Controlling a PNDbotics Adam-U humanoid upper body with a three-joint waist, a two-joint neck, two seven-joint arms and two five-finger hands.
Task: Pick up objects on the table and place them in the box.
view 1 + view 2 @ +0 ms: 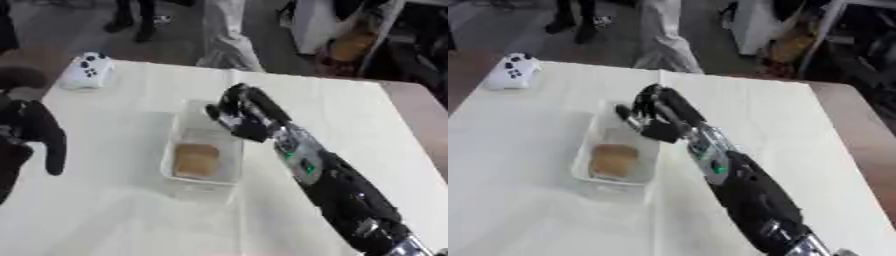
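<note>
A clear rectangular plastic box (203, 156) on the white worktop (114, 210) holds a tan, bread-like square (195, 159) at its near end. The right hand (243, 116) hovers over the box's far end, fingers (636, 118) curled downward, holding nothing visible. Far left of the box lies a white game controller (87, 70); the left hand (39, 135) hangs left of the box, fingers relaxed.

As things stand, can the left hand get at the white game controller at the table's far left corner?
Probably yes. The left hand hangs at the table's left edge, holding nothing, and bare tablecloth lies between it and the white game controller; the clear box sits off to the side.
</note>
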